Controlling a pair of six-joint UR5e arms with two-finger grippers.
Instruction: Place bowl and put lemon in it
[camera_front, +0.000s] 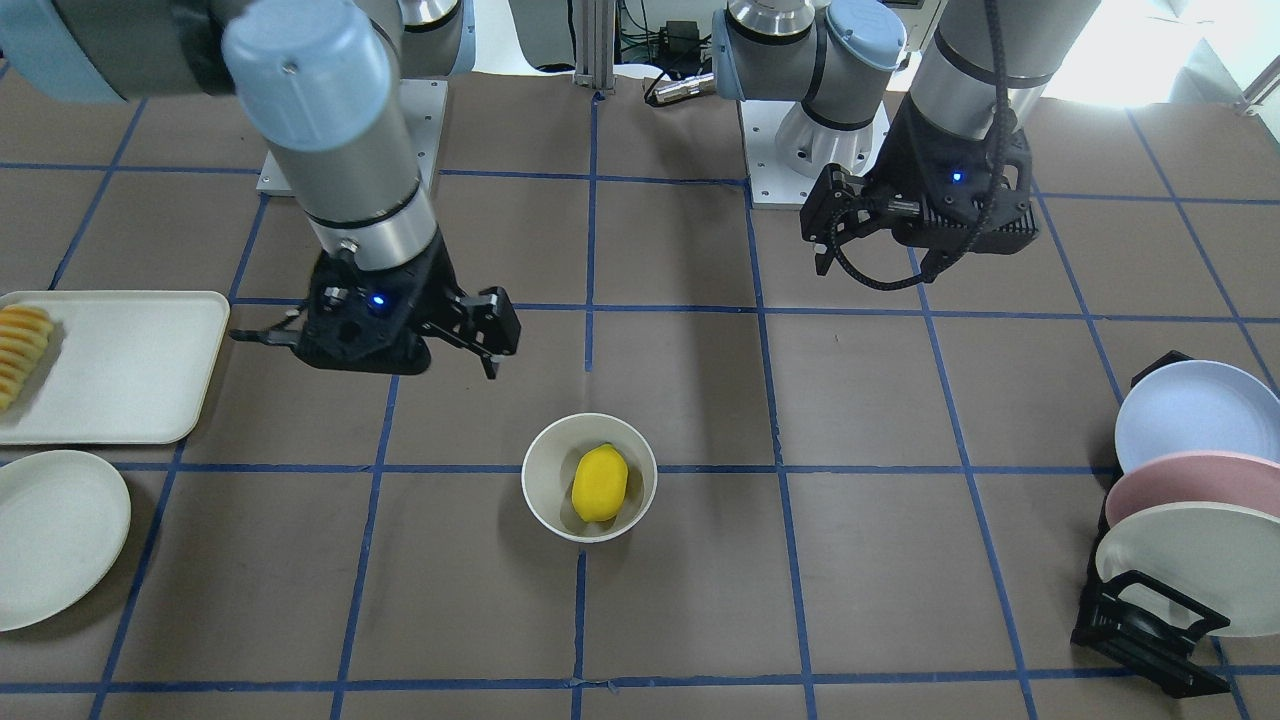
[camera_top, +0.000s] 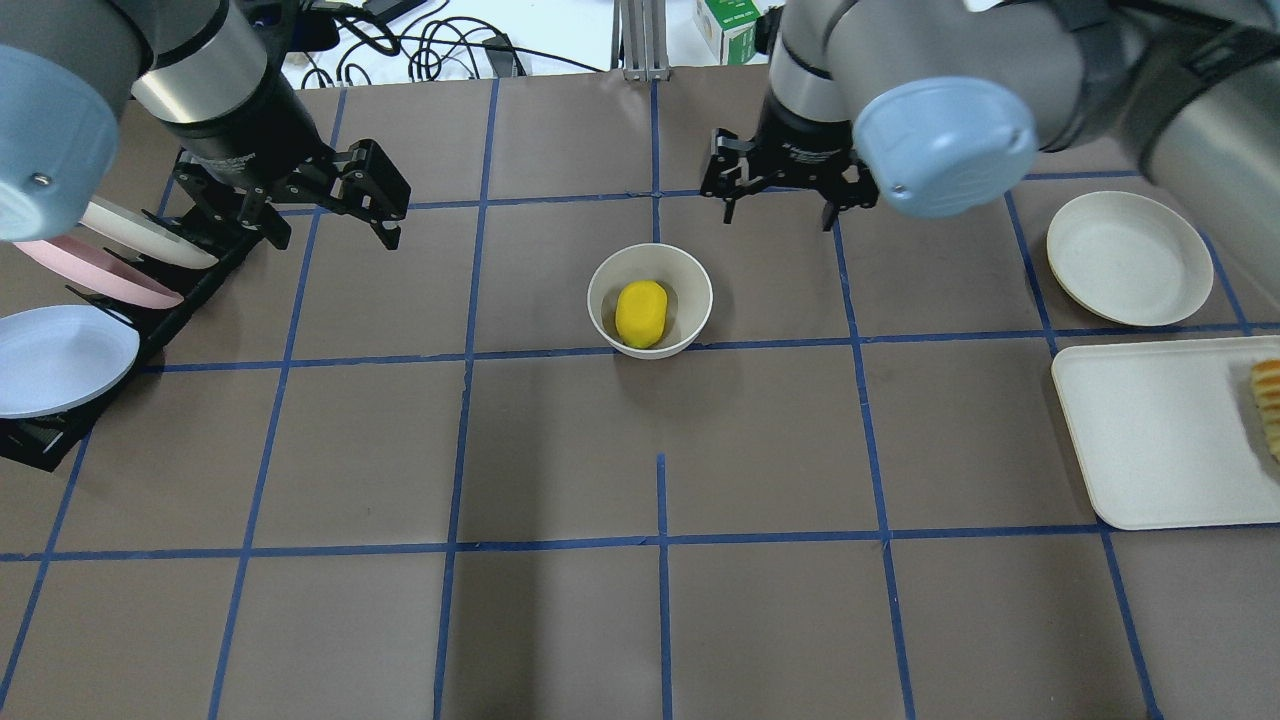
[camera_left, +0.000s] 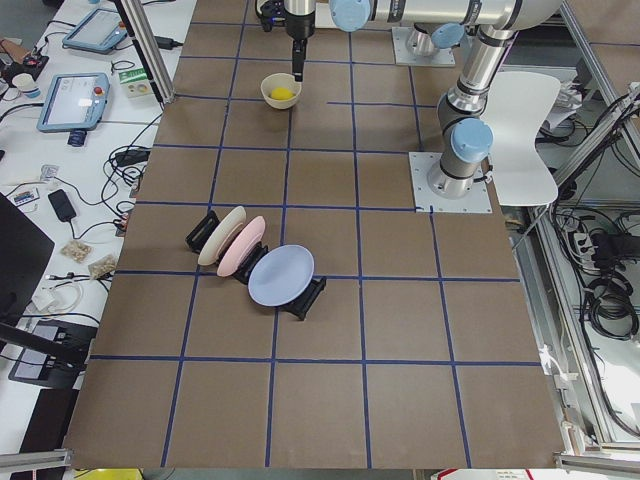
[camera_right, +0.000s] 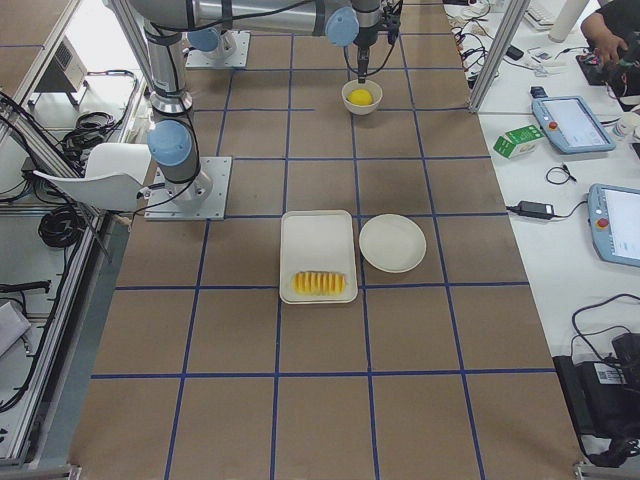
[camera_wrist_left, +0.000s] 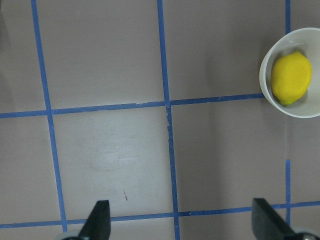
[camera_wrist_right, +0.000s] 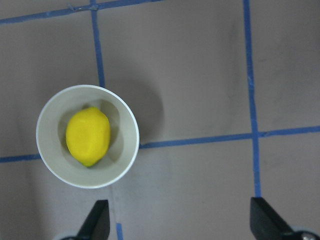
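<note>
The off-white bowl (camera_front: 545, 480) stands upright on the brown table near its middle, with the yellow lemon (camera_front: 600, 483) lying inside it. Both show in the overhead view, the bowl (camera_top: 605, 290) and the lemon (camera_top: 641, 313). My right gripper (camera_top: 778, 212) is open and empty, raised beyond the bowl, which shows below it in the right wrist view (camera_wrist_right: 52, 125). My left gripper (camera_top: 330, 225) is open and empty, raised off to the bowl's left near the plate rack. The left wrist view has the bowl (camera_wrist_left: 266, 87) at its right edge.
A black rack (camera_top: 70, 300) with blue, pink and white plates stands at the overhead view's left edge. A flat white plate (camera_top: 1128, 258) and a white tray (camera_top: 1160, 430) with orange-yellow slices (camera_top: 1268, 400) lie at the right. Blue tape lines grid the table.
</note>
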